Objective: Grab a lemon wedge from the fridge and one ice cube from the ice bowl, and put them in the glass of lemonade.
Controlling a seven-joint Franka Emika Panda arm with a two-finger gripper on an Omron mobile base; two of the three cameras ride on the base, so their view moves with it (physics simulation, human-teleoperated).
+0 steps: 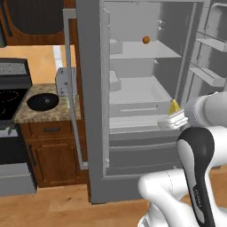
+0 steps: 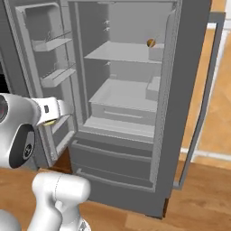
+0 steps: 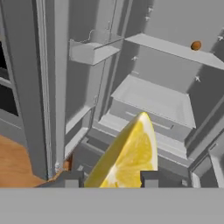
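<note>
Two finger tips of the gripper closed on the lemon wedge; fridge doors open; orange ball on upper shelf.

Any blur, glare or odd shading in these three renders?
Hand view: lemon wedge looms large between the fingertips, edges soft. Left base view: fridge interior evenly grey, no glare; ice bowl flat black. Right base view: slightly soft, shadows faint.

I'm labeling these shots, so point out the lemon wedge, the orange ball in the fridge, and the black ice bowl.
lemon wedge (image 3: pixel 127 157): hand view, on its cut yellow face.
orange ball (image 1: pixel 146 40): left base view, on its middle.
ice bowl (image 1: pixel 43 101): left base view, on its dark inside.
</note>
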